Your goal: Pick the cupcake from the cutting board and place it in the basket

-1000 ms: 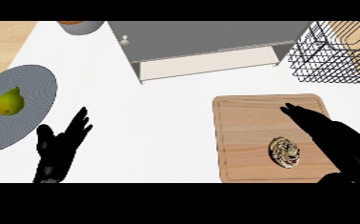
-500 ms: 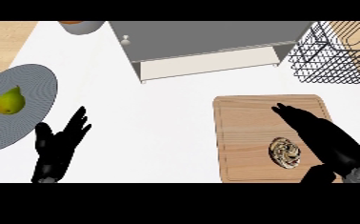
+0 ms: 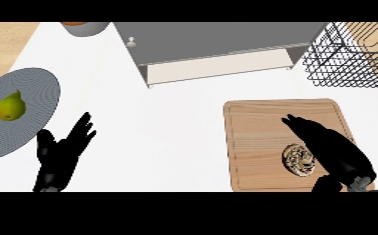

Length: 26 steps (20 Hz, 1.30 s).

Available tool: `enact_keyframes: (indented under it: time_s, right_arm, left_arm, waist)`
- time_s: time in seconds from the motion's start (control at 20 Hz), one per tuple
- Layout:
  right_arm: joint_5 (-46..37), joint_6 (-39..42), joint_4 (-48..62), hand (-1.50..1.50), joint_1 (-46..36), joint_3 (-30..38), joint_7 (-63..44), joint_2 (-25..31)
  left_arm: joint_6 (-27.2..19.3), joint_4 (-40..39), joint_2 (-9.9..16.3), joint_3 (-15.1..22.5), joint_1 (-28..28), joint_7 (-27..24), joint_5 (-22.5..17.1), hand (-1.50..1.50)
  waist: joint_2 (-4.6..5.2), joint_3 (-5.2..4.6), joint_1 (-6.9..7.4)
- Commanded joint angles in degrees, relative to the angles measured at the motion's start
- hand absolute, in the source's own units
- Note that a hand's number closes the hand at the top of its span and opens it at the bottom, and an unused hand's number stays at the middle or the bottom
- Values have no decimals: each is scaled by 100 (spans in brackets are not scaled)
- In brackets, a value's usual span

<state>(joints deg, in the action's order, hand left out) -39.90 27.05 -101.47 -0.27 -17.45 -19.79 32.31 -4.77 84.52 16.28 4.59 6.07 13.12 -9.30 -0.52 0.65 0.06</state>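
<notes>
Cupcake (image 3: 299,159): lower right of frame, on cutting board (image 3: 258,129), just left of right hand (image 3: 332,149).
Right hand: fingers extended, released, over board.

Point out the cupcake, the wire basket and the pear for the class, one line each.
cupcake (image 3: 299,159), head view, on its swirled top, beside the right hand.
wire basket (image 3: 341,59), head view, on its black wire side wall.
pear (image 3: 12,106), head view, on its green body, on the grey plate.
</notes>
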Motion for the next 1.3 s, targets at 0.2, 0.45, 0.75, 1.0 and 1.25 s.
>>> enact_keyframes:
  time_s: [0.2,0.45,0.75,1.0,1.25]
  right_arm:
    - [-394,-211,343,-150,-113,-156,103,-377]
    - [-475,-248,666,150,-126,-18,436,-266]
    - [-1180,-699,660,150,-237,-326,871,-176]
    - [-1461,-1056,878,150,-64,-425,1128,-289]
    - [-1602,-1141,849,150,-209,-167,975,-381]
  left_arm:
    - [221,-669,1,-125,-68,195,-25,0]
    - [296,-21,1,20,754,24,52,0]
    - [94,-387,-159,-53,286,24,241,0]
    - [283,-525,-153,-142,155,132,124,0]
    - [103,-480,-318,-78,-1,285,279,0]
  waist:
    - [62,-68,-3]
    - [47,-64,58]
    - [54,-67,9]
    - [57,-66,-11]
    - [57,-67,-25]
